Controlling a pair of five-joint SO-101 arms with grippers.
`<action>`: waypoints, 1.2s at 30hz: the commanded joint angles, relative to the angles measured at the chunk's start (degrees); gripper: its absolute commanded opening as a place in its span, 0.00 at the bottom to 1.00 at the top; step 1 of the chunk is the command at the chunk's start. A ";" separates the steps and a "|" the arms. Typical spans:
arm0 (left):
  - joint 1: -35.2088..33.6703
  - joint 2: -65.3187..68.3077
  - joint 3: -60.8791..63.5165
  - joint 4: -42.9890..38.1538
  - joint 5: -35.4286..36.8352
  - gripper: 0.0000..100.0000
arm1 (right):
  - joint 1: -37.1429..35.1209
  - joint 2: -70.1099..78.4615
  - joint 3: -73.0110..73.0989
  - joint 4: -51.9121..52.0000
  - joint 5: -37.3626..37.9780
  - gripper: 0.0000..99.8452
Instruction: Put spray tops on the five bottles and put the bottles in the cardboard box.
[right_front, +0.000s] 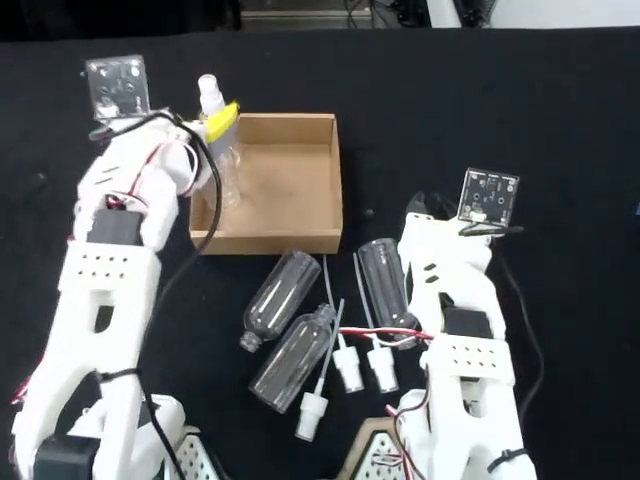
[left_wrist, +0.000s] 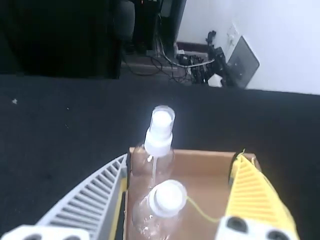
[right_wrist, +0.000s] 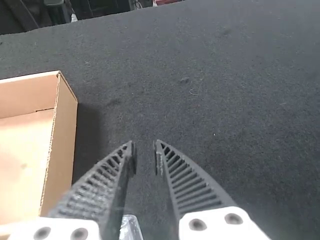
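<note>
Left gripper (left_wrist: 184, 159): jaws are spread astride a topped spray bottle (left_wrist: 160, 215) stood in the cardboard box (right_front: 325, 185) | right gripper (right_wrist: 145, 145): jaws are narrowly parted, nothing is gripped.

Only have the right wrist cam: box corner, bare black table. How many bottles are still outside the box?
Observer: Three capless bottles lie on the table, just in front of the cardboard box.
Operator: Where are their tops?
Observer: Three spray tops lie loose next to those bottles, tubes attached.
Operator: What is the left arm doing?
Observer: The left gripper is at the box's left edge, jaws open on either side of a capped bottle.
</note>
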 joint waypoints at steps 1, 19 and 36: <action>1.01 -5.10 -8.48 10.37 0.00 0.30 | -0.79 -1.01 -0.22 -1.49 -0.09 0.05; 18.07 -12.40 -13.93 47.91 -15.82 0.30 | 1.93 -1.27 -0.04 -1.85 -0.09 0.05; 36.62 5.54 -3.82 46.59 -16.26 0.30 | 17.05 -1.01 -3.74 -1.49 -9.05 0.05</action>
